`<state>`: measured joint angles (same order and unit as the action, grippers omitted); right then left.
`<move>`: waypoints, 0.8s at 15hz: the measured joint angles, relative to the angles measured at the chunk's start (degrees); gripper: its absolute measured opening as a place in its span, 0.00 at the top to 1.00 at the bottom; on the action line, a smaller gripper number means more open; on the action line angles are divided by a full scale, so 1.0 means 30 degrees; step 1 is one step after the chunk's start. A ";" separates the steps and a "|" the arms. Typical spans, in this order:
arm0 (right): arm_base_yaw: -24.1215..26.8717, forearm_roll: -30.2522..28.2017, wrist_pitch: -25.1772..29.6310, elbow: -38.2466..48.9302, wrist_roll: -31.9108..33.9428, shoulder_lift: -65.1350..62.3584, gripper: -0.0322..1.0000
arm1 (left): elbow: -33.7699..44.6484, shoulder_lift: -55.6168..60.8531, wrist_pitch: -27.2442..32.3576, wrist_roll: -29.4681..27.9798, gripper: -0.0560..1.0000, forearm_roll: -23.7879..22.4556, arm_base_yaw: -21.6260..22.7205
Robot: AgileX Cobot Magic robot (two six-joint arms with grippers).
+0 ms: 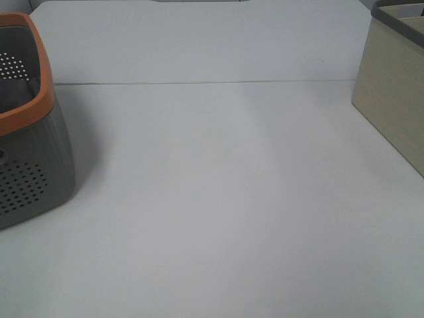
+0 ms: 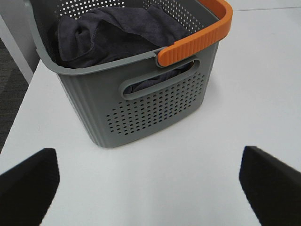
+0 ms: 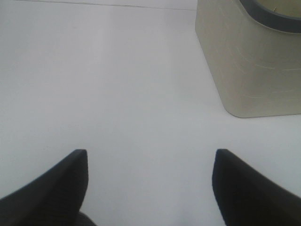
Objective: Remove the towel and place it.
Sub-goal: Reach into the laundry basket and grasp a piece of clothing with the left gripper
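The towel (image 2: 117,33), a dark charcoal plush cloth, lies crumpled inside the grey perforated basket (image 2: 155,108) with the orange rim. In the exterior high view only part of that basket (image 1: 30,165) shows at the left edge, with a sliver of dark cloth inside. My left gripper (image 2: 149,181) hovers over the white table a short way in front of the basket, jaws wide open and empty. My right gripper (image 3: 149,181) is open too, above bare table near a beige bin. Neither arm appears in the exterior high view.
A beige bin (image 1: 397,93) with a dark grey rim stands at the table's right side, also seen close in the right wrist view as the beige bin (image 3: 254,61). A seam crosses the white table (image 1: 212,199). The table's left edge (image 2: 19,113) drops to dark floor.
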<state>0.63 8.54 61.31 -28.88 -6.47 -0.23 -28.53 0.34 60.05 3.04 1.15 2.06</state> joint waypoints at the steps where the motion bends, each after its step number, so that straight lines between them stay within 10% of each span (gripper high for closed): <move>1: 0.0000 0.0000 0.0000 0.0000 0.0000 0.0000 0.33 | 0.0000 0.0000 0.0000 0.0000 0.02 0.0000 0.0000; 12: 0.0000 0.0000 0.0000 0.0000 0.0000 0.0000 0.33 | 0.0000 0.0000 0.0000 0.0000 0.02 0.0000 0.0000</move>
<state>0.63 8.54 61.31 -28.88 -6.47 -0.23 -28.53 0.34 60.05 3.04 1.15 2.06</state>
